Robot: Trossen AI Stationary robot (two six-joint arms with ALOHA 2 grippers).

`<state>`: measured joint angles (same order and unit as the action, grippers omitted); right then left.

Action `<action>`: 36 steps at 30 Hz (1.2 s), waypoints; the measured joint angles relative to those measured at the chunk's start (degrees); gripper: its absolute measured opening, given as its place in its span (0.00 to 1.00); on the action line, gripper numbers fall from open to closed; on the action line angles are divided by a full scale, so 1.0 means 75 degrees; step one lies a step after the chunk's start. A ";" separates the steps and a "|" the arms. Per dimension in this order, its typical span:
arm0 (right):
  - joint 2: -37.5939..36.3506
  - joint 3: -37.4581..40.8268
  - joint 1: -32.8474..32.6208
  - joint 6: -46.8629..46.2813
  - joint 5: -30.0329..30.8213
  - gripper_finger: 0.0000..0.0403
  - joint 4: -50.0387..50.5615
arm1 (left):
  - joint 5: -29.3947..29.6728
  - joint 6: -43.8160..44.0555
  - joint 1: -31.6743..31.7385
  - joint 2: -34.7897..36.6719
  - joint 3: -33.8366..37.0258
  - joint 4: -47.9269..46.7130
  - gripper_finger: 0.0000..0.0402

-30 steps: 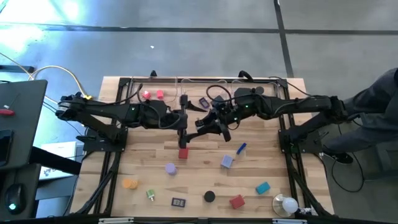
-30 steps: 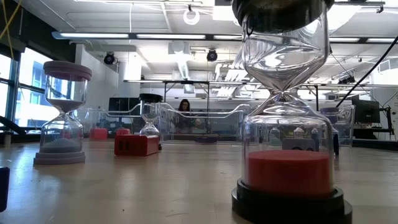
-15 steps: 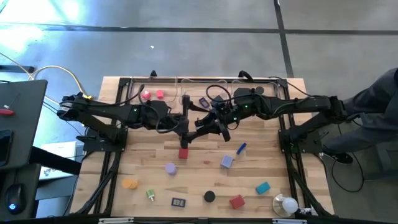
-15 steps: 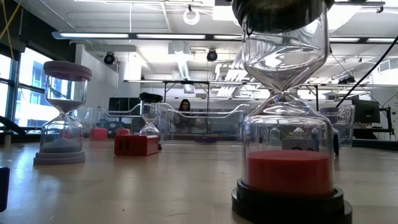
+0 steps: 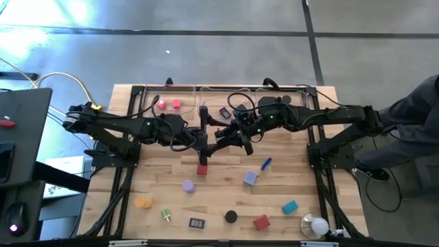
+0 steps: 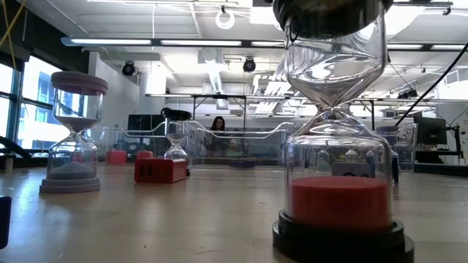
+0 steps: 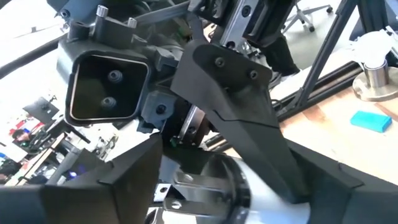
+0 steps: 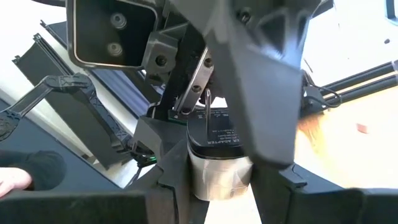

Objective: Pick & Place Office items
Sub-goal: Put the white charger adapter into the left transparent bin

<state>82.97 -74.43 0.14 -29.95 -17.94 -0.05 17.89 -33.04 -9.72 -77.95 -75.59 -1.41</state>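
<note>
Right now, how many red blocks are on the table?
2: one red block mid-table just below the two grippers, another red block near the front edge beside the white bulb. The arms may hide more.

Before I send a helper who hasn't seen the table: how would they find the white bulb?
Go to the wooden table, to its front corner on the right arm's side. The white bulb sits there beside a red block. It is the only white, round thing; its neighbours are coloured blocks.

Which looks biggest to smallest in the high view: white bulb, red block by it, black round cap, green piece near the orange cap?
1. white bulb
2. red block
3. black round cap, close to the block; unsure
4. green piece
</note>
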 joint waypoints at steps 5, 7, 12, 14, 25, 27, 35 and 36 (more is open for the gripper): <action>-0.0004 0.0000 0.0003 -0.0028 0.0028 0.29 -0.0012 | -0.0005 -0.0001 0.0000 0.0009 0.0003 -0.0020 0.61; -0.0004 0.0000 0.0003 -0.0034 0.0023 0.29 -0.0007 | -0.0015 -0.0018 0.0000 0.0009 0.0003 -0.0026 0.59; -0.0004 0.0000 0.0003 -0.0254 0.0014 0.29 0.0009 | -0.0015 0.0034 0.0000 0.0012 0.0003 -0.0023 0.59; -0.0004 0.0000 0.0000 -0.0352 0.0054 0.31 0.0062 | -0.0010 0.0070 0.0003 0.0012 0.0003 -0.0023 0.59; -0.0007 -0.0003 -0.0003 -0.0484 0.0380 0.46 0.0256 | 0.0050 -0.0017 0.0009 0.0015 0.0012 -0.0110 0.58; -0.0007 -0.0003 -0.0003 -0.0470 0.0373 0.44 0.0256 | 0.0050 -0.0015 0.0009 0.0015 0.0012 -0.0119 0.58; -0.0148 -0.0003 0.0208 -0.0456 0.0235 0.43 0.0588 | 0.0375 -0.0012 0.0014 0.0086 0.0012 -0.0206 0.58; -0.0254 -0.0003 0.0299 -0.0484 0.0337 0.43 0.0793 | 0.0529 -0.0012 0.0015 0.0101 0.0012 -0.0243 0.58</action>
<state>81.07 -74.46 2.38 -33.58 -15.42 5.89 21.86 -33.12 -9.61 -77.20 -75.50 -3.24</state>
